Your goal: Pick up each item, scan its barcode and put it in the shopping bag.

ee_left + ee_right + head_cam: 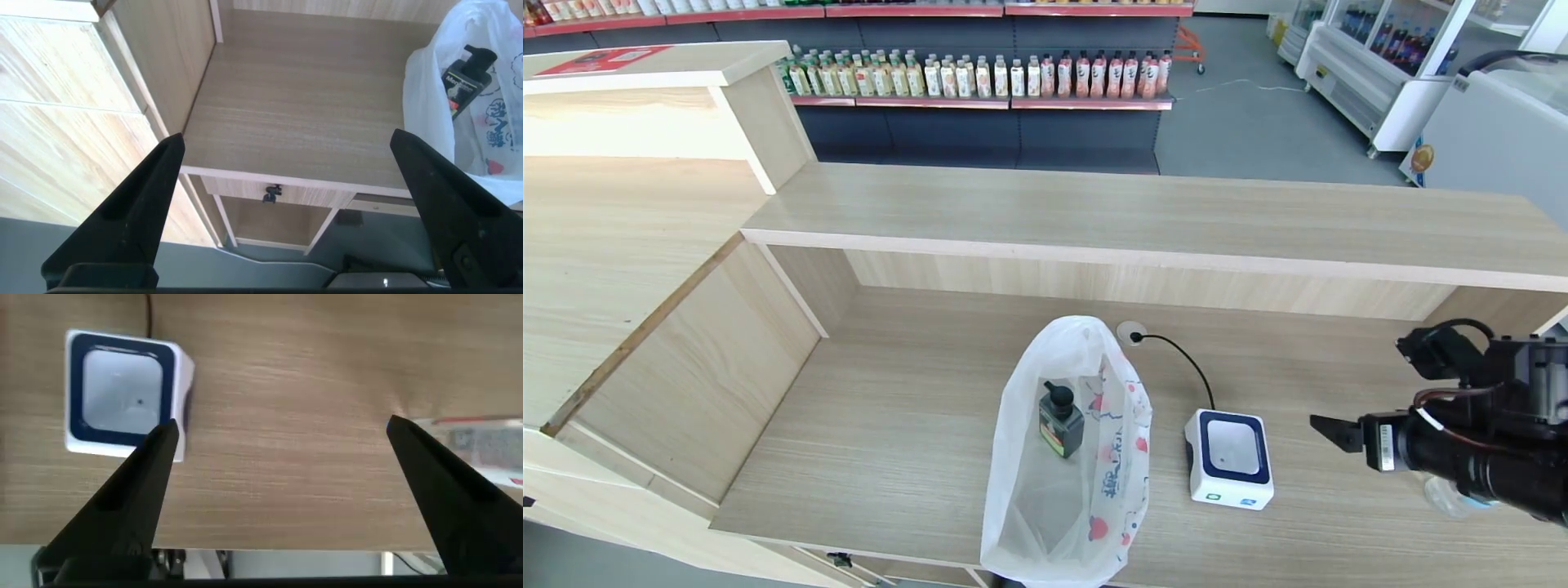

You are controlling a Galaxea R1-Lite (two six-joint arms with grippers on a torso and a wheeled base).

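A white plastic shopping bag [1070, 490] stands open near the counter's front edge. A dark pump bottle [1060, 420] sits inside it, and the bag [466, 90] with the bottle [466, 77] is also in the left wrist view. To the bag's right lies the white and blue barcode scanner [1230, 457], face up. My right gripper [282, 426] hovers open and empty over the counter, between the scanner [122, 392] and a clear labelled bottle [482, 445]. That bottle [1450, 496] lies partly hidden under my right arm. My left gripper [288, 143] is open and empty, off the counter's front edge, left of the bag.
The scanner's black cable [1184, 363] runs back to a round grommet [1131, 332]. A raised wooden ledge [1143, 212] borders the far side of the counter and a wooden wall [711, 367] closes its left. Bare counter [890, 425] lies left of the bag.
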